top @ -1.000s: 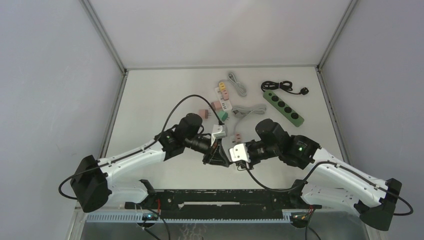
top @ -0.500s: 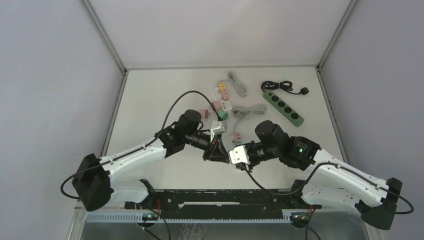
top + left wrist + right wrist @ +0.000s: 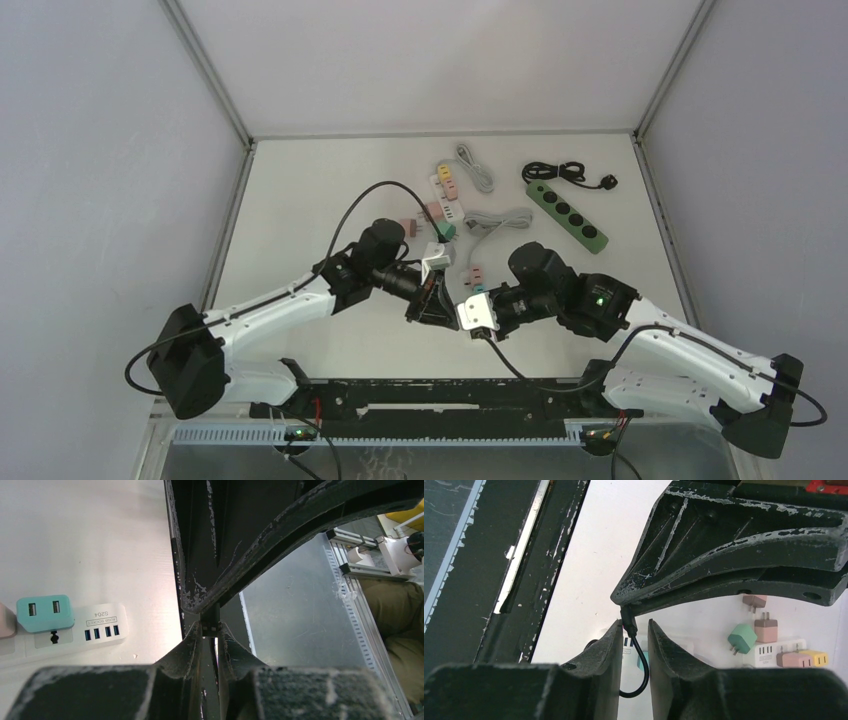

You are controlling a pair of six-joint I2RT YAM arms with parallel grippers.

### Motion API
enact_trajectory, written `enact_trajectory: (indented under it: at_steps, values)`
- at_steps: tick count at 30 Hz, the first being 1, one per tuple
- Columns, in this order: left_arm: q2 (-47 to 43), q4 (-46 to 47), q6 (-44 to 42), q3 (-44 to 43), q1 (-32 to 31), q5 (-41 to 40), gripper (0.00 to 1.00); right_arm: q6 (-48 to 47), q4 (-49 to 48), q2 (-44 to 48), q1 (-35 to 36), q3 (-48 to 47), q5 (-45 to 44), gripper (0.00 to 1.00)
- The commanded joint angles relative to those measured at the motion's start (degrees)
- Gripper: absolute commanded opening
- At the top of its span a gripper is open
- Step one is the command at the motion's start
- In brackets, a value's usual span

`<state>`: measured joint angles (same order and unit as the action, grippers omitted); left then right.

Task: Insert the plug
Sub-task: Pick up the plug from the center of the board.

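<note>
In the left wrist view my left gripper [image 3: 211, 627] is shut on a small black plug [image 3: 211, 619], pinched at its fingertips. The right wrist view shows that plug [image 3: 628, 618] sticking out of the left gripper's tip. Its thin black cable [image 3: 642, 670] loops down between my right gripper's fingers. The right gripper [image 3: 633, 625] is open; its jaws stand narrowly apart on either side of the plug, and one finger is close against it. From above, both grippers meet tip to tip, left gripper [image 3: 436, 308] and right gripper [image 3: 452, 316], over the near middle of the table. A white USB socket strip [image 3: 100, 625] lies beyond.
A teal adapter [image 3: 45, 612] sits on the white strip. Pink, yellow and teal adapters [image 3: 445, 205] and grey cables [image 3: 495, 220] lie behind the grippers. A green power strip [image 3: 567, 215] with a coiled black cord [image 3: 560, 172] is at the back right. The black rail [image 3: 450, 395] runs along the near edge.
The right gripper's jaws have narrowed around the plug. Both wrists have shifted slightly, staying tip to tip. The left gripper keeps its hold.
</note>
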<state>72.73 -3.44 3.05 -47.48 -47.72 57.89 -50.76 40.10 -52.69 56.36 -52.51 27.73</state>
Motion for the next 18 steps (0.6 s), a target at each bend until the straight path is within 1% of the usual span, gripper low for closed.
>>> enact_trajectory:
  at_steps: [1, 5, 8, 12, 14, 17, 18]
  values:
    - [0.22, 2.62, 0.55, -3.75, -0.17, 2.84, 0.11, -1.25, -1.34, -0.03, 0.63, 0.0, 0.98, 0.31]
    - [-0.11, 3.37, 0.86, -3.73, -0.18, 3.52, 0.11, -1.35, -0.89, -0.32, 0.76, 0.02, 1.5, 0.29]
    - [-0.32, 3.59, 1.09, -3.7, -0.18, 3.71, 0.11, -1.49, -0.38, -0.65, 1.0, 0.04, 1.65, 0.24]
    - [0.02, 3.62, 1.31, -3.84, -0.18, 3.63, 0.13, -1.85, -0.38, -0.43, 1.41, -0.01, 0.91, 0.09]
    - [0.0, 3.62, 1.52, -3.59, -0.18, 2.47, 0.16, -2.0, 0.25, -0.38, 1.45, -0.28, 0.32, 0.0]
    - [-0.37, 3.45, 2.08, -3.02, -0.1, -1.11, 0.28, -1.89, 2.44, -0.82, 1.48, -1.19, -1.57, 0.0]
    - [-0.58, 3.44, 2.36, -2.81, -0.13, -3.37, 0.33, -1.74, 3.34, -1.1, 1.63, -1.83, -2.46, 0.0]
